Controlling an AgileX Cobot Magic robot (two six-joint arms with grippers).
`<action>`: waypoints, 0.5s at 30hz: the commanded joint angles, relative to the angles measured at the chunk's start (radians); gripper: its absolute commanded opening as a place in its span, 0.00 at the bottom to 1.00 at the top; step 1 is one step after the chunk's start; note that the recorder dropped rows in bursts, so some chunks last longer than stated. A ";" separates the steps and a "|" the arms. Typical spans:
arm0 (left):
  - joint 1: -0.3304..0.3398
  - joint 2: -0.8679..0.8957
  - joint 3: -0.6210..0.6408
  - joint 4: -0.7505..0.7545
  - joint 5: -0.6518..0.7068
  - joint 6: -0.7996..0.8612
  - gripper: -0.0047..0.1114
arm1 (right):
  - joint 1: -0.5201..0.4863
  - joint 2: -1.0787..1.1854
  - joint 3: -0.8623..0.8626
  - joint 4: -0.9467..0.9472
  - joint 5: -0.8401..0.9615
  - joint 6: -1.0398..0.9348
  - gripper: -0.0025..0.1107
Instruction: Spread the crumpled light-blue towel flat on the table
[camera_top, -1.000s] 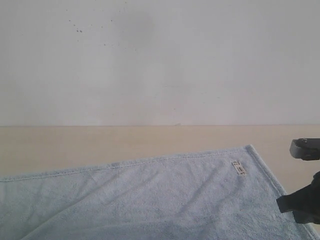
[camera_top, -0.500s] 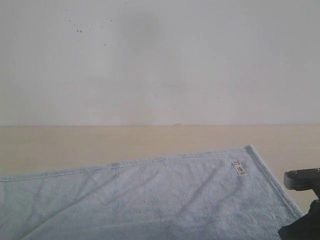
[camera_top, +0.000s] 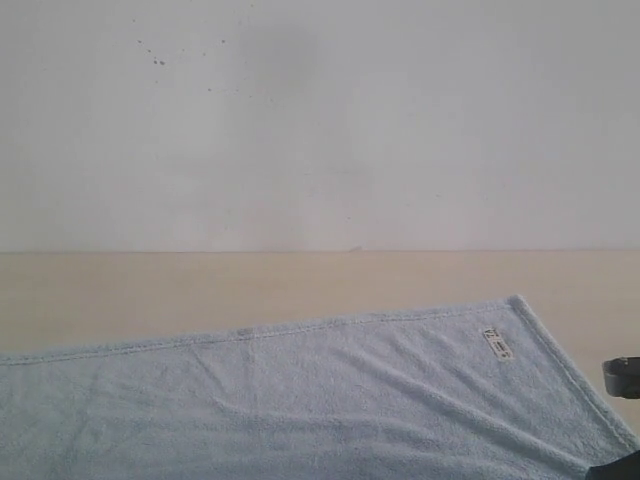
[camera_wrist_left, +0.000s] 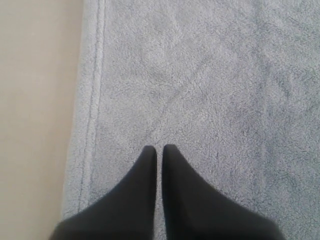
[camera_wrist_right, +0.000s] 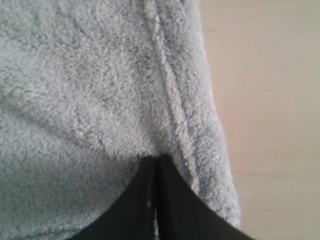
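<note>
The light-blue towel (camera_top: 300, 400) lies nearly flat on the beige table (camera_top: 200, 285), its far hem running slantwise and its white tag (camera_top: 497, 343) near the far right corner. Long shallow creases cross it. My right gripper (camera_wrist_right: 156, 159) is shut on the towel (camera_wrist_right: 90, 75) just inside its stitched hem (camera_wrist_right: 170, 100), where the cloth bunches at the tips. In the exterior view only dark bits of the right arm (camera_top: 622, 378) show at the lower right edge. My left gripper (camera_wrist_left: 159, 147) is shut, its tips held above the towel (camera_wrist_left: 200, 75) near the hem (camera_wrist_left: 92, 110). No cloth bunches between them.
Bare table (camera_wrist_left: 35, 100) lies beyond the towel's edge on the left arm's side, and bare table (camera_wrist_right: 270, 100) beyond the hem on the right arm's side. A white speckled wall (camera_top: 320, 120) rises behind the table's far edge.
The right arm has moved down and out toward the lower right of the exterior view. The towel's far right corner and tag have shifted right with it, and new long creases have formed, running toward the right gripper.
</note>
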 joint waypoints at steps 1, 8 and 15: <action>0.002 -0.005 -0.004 0.000 -0.011 0.004 0.08 | -0.009 0.035 0.053 -0.046 0.123 0.039 0.02; 0.002 -0.005 -0.004 -0.024 -0.035 0.004 0.08 | -0.007 -0.023 0.053 -0.041 0.047 0.059 0.02; 0.002 -0.005 -0.004 -0.026 -0.051 0.004 0.08 | -0.007 -0.214 0.027 -0.037 -0.117 0.012 0.02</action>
